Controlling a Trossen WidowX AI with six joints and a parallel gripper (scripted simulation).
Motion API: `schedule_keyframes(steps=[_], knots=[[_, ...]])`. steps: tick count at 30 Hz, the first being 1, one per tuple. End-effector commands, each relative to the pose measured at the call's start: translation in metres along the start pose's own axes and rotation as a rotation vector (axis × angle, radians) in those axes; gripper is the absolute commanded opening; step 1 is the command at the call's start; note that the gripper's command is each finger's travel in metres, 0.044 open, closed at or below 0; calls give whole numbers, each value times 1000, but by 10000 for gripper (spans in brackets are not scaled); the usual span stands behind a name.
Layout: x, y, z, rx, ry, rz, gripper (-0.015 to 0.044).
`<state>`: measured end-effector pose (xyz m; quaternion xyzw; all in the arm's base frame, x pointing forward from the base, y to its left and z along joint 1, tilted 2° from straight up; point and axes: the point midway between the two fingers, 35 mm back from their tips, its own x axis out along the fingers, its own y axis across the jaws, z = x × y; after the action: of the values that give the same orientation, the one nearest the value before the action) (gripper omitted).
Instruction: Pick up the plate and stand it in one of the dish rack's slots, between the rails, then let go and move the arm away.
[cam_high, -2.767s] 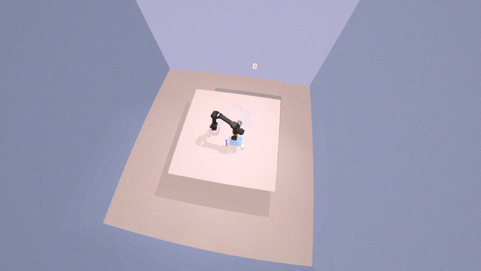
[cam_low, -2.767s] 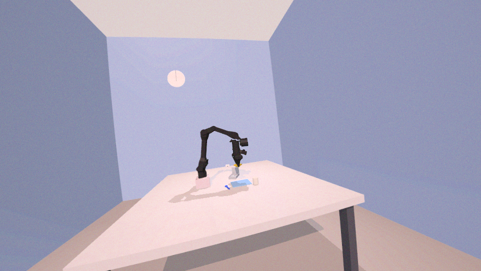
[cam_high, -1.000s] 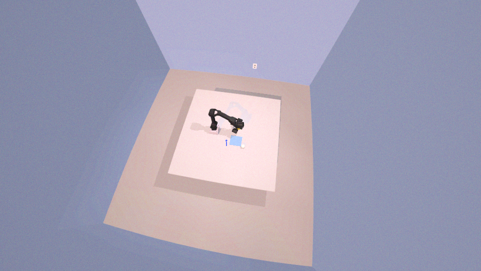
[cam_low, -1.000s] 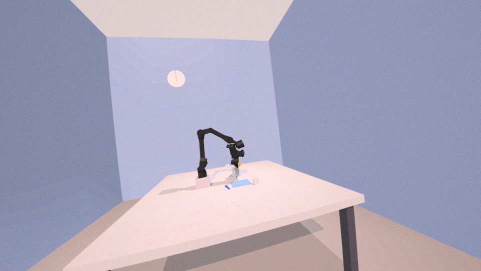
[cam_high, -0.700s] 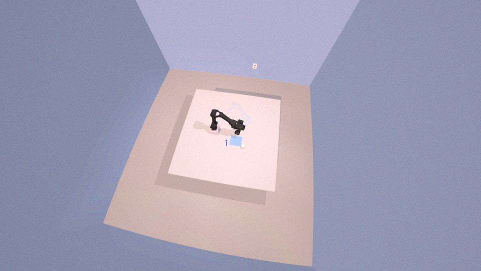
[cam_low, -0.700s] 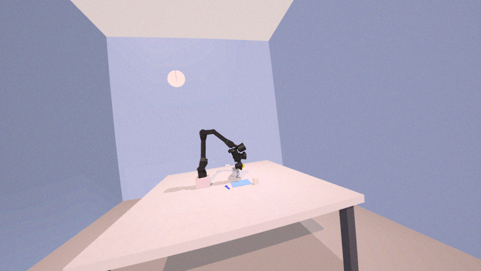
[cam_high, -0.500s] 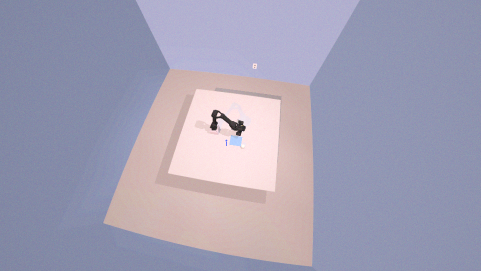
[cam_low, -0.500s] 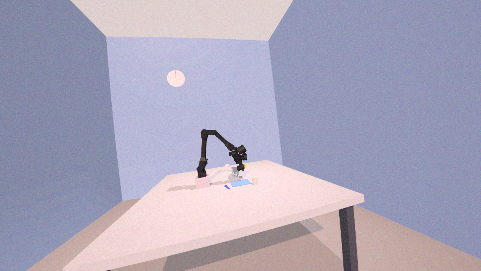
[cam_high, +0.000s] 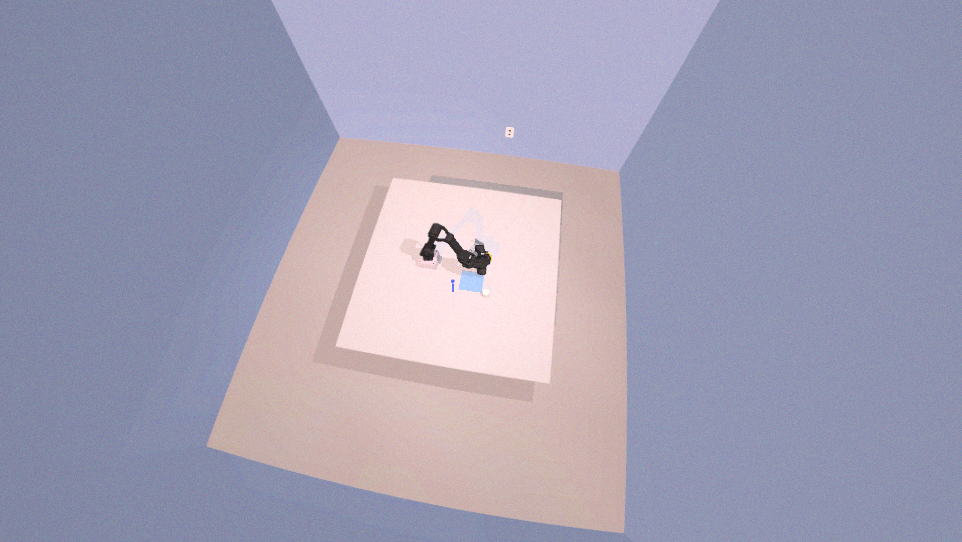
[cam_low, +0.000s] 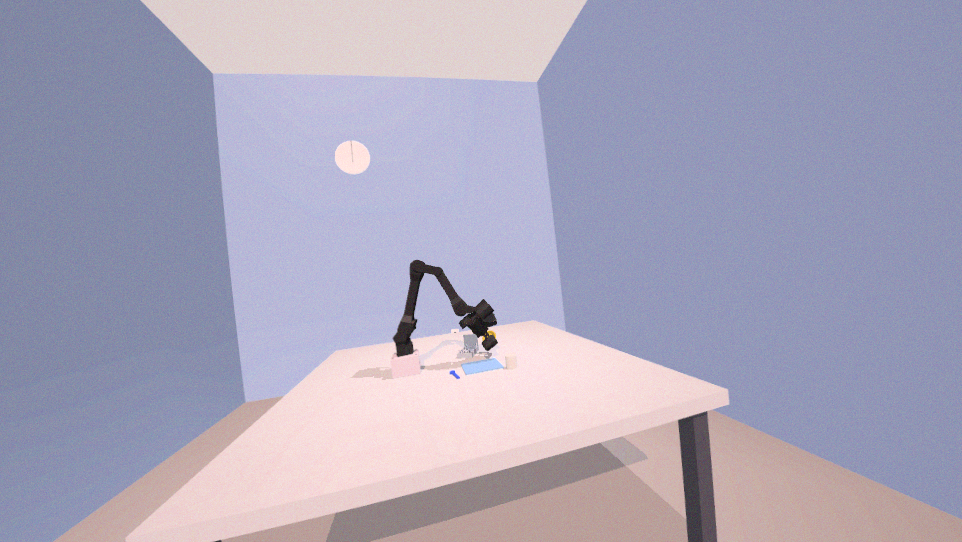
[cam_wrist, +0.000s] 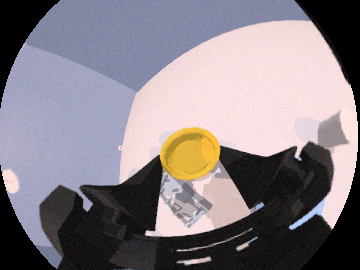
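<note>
The yellow plate (cam_high: 490, 257) (cam_low: 492, 333) (cam_wrist: 190, 154) is held by its edges and looks steeply tilted in the exterior view. My gripper (cam_wrist: 189, 153) is shut on the plate, one fingertip at each side of its rim. The grey dish rack (cam_high: 478, 241) (cam_low: 469, 342) (cam_wrist: 187, 206) stands on the table, close to the gripper. In the wrist view it shows below and beyond the plate. The arm hides much of the rack in the top view. The plate appears to be above the rack's level, outside the slots; the exact gap cannot be told.
A light blue mat (cam_high: 471, 282) (cam_low: 481, 366) lies in front of the rack. A cream cup (cam_high: 485, 292) (cam_low: 510, 362) (cam_wrist: 332, 131) stands at the mat's corner. A small blue tool (cam_high: 453, 286) (cam_low: 455, 374) lies left of the mat. The arm's pink base (cam_low: 405, 364) is further left.
</note>
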<state>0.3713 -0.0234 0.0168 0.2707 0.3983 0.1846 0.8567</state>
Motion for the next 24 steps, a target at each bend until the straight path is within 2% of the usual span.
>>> schedule_keyframes(steps=[1, 24], knots=[[2, -2, -5, -67, -43, 59, 0], [-17, 4, -38, -497, -293, 318, 0]])
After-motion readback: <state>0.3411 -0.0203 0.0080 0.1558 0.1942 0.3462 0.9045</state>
